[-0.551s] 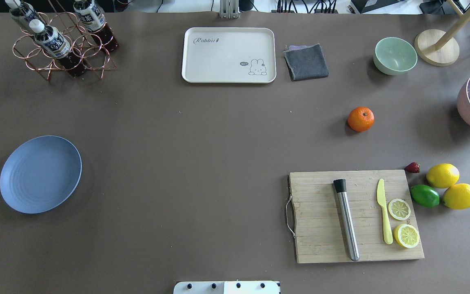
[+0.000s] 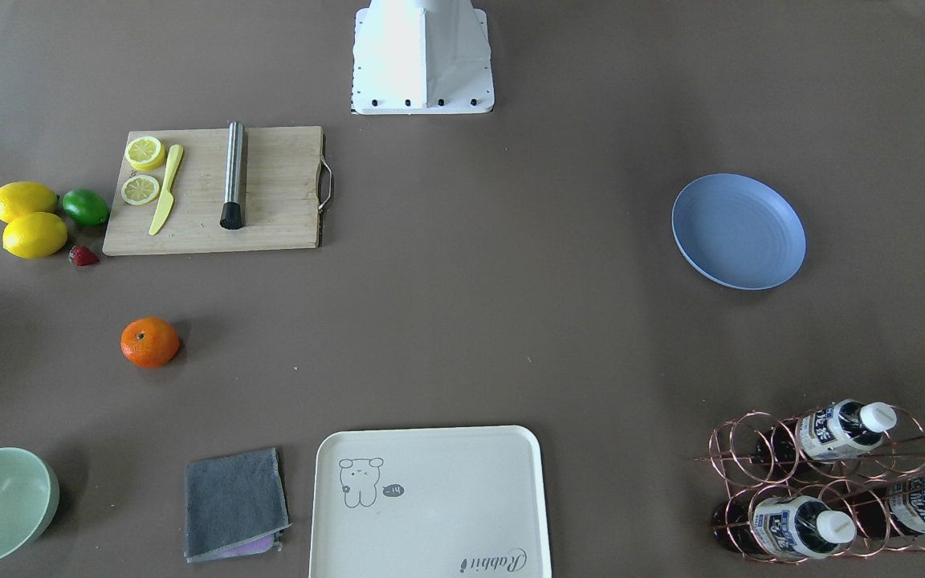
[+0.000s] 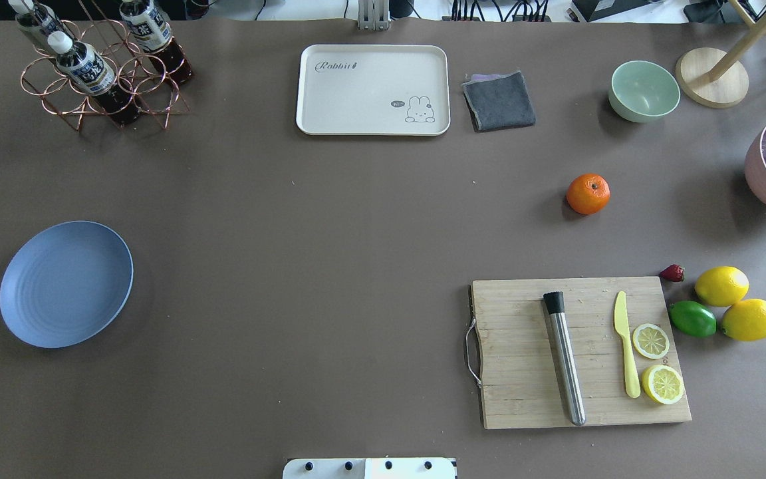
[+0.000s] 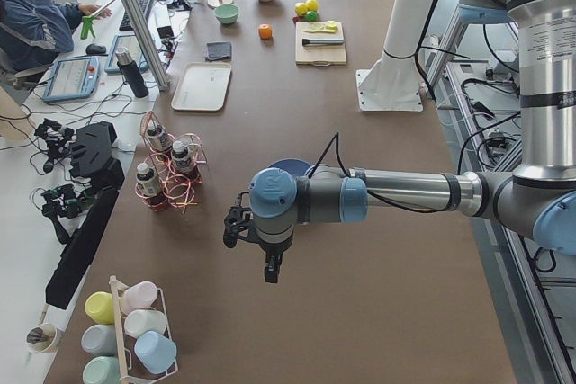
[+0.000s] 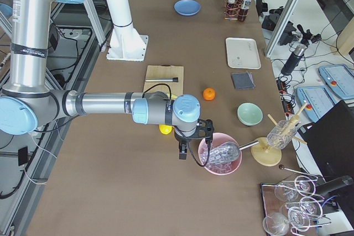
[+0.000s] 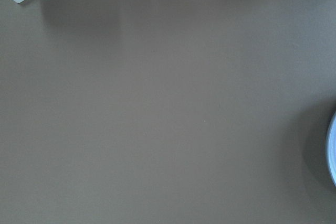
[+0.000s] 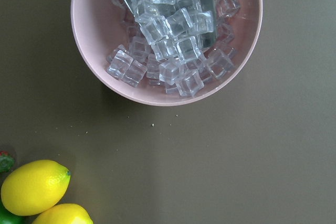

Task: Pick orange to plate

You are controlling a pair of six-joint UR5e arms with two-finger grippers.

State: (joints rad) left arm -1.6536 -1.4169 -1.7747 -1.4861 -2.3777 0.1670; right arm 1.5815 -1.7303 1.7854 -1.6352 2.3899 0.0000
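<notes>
The small round bright-orange fruit [image 3: 588, 193] lies on the brown table [image 3: 330, 266], apart from the left jaws and right jaws; I cannot tell whether either pair is apart or together.

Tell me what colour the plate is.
Periwinkle blue; the plate shows best in the overhead exterior view.

Brown table [image 3: 330, 253]: orange [image 3: 588, 193], plate [image 3: 66, 284], tray [image 3: 356, 100], cloth [image 3: 499, 101], green bowl [image 3: 644, 90], pink bowl [image 3: 765, 178], cutting board [image 3: 516, 346], lemons [image 3: 721, 286], lime [image 3: 692, 319], strawberry [image 3: 672, 273].

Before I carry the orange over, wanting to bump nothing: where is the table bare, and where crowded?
Bare: the wide stretch bordered by the orange, the cutting board, the tray and the plate. Crowded: the lemons, lime and strawberry beside the board, and the bottle rack corner.
</notes>
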